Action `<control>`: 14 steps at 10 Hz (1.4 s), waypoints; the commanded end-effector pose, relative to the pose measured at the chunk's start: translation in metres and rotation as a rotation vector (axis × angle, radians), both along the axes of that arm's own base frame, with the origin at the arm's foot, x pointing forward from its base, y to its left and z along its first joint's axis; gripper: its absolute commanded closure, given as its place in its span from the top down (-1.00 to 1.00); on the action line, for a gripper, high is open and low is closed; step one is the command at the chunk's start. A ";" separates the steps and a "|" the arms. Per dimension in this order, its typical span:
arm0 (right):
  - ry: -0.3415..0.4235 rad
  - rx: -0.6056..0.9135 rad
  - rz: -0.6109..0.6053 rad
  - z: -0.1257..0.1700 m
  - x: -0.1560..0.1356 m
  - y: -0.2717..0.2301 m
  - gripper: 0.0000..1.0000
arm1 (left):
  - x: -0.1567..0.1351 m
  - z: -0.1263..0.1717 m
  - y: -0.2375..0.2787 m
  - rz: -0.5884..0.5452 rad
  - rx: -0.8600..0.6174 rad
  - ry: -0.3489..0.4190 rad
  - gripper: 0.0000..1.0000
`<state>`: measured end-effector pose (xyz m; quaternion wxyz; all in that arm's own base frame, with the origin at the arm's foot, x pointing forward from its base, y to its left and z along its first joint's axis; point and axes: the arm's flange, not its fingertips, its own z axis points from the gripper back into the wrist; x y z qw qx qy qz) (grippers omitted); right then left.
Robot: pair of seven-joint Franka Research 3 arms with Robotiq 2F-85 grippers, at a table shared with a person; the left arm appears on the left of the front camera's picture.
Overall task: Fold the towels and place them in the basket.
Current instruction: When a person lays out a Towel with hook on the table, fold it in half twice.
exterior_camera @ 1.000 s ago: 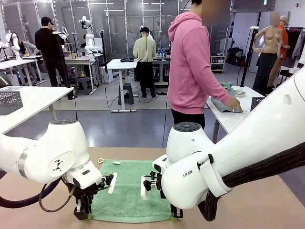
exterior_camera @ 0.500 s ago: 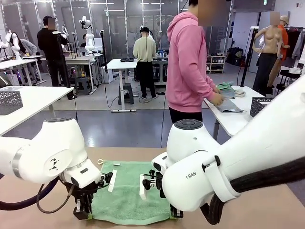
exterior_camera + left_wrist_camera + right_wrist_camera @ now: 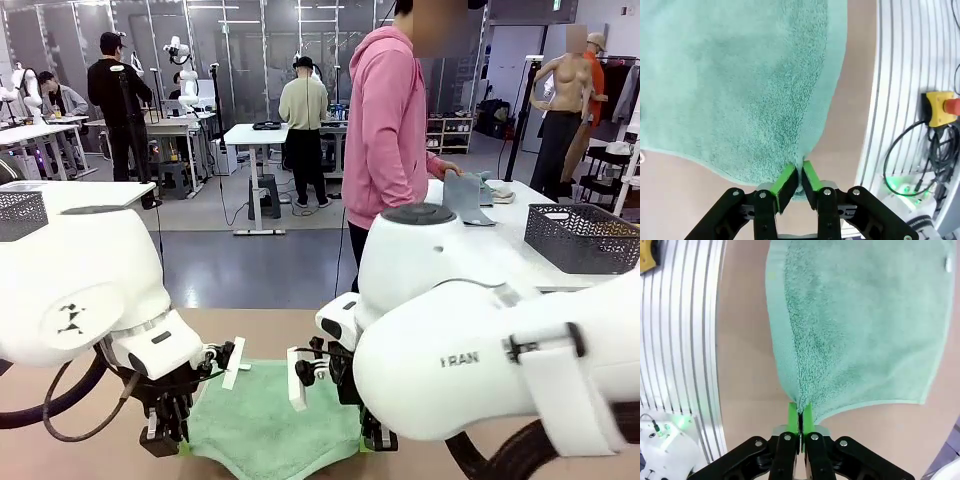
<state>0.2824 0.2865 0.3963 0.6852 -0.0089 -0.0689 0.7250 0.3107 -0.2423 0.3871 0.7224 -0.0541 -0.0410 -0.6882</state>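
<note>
My left pincer is clamped tight on one near corner of the mint green towel, and my right pincer is clamped just as tight on the other near corner. In both, the cloth is nipped between the green pads. The towel lies on the tan table with its far part flat and its near edge raised between my two arms, sagging a little in the middle.

As I judge it, the step in hand is the first fold, near edge over to far edge. To do it well I should move both corners at the same height and the same pace. I should hold them far enough apart that the sagging edge draws straight. I should lay them down squarely on the far corners and open only once the cloth rests there. A pull toward one side would drag the flat part askew.

Beyond the towel and to its right, a dark wire-mesh basket stands on a white table. I see nothing through its mesh, though its floor is hidden from me. Just left of it, a person's hand lifts a grey towel. Far off to the towel's left stands a second mesh basket, and I cannot tell what it holds.
</note>
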 end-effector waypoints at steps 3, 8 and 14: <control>-0.011 0.043 -0.015 0.019 0.015 -0.018 -1.00 | 0.010 0.027 0.001 0.038 -0.016 -0.026 -0.87; 0.025 0.043 -0.038 0.018 0.084 -0.012 -1.00 | 0.100 0.045 0.005 0.017 -0.034 -0.016 -0.87; 0.143 -0.036 -0.140 -0.001 0.191 -0.013 -1.00 | 0.207 0.034 0.022 0.054 -0.022 0.159 -0.87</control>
